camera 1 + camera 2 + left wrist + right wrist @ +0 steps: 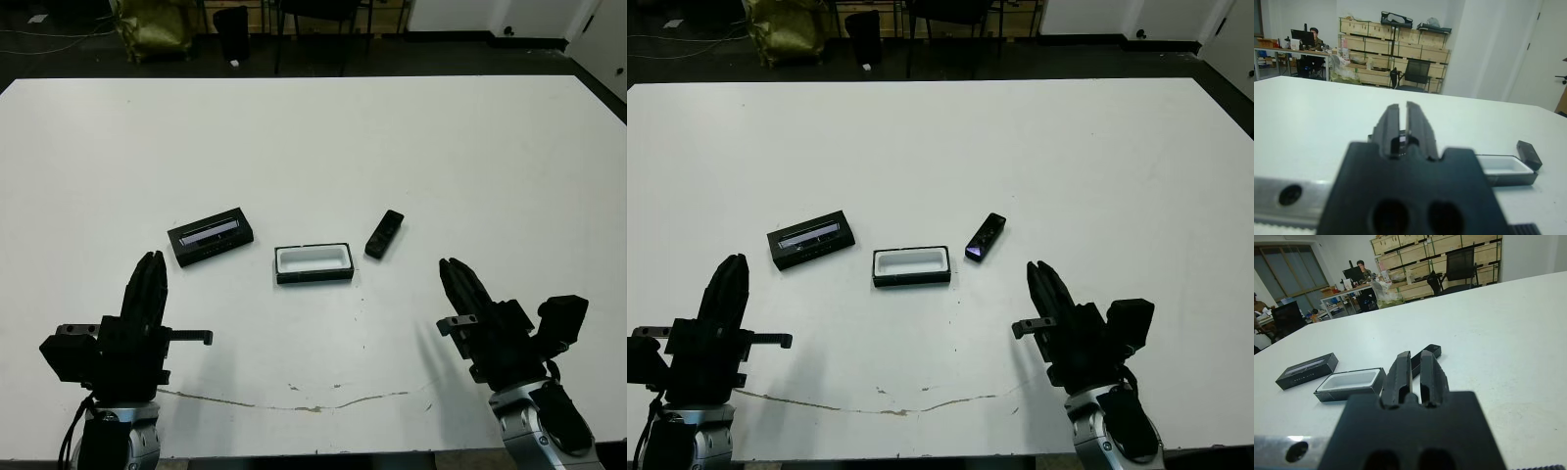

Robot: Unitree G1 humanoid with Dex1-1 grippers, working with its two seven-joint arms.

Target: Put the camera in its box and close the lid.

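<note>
White-lined box [313, 263] open; camera [384, 234] just beside.

In the left wrist view the left pincer [1402, 128] hides the lid, and the box [1508, 170] shows only partly past its blurred body; in the right wrist view the right pincer [1415, 374] covers the camera's [1426, 355] near end

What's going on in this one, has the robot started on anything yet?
Nothing is being handled yet. The camera, the open box and the lid lie apart in a row mid-table: lid on the robot's left, box in the middle, camera on the right. The box shows only its white lining. The left gripper and right gripper hover near the table's front edge, fingers together, short of all three things.
</note>
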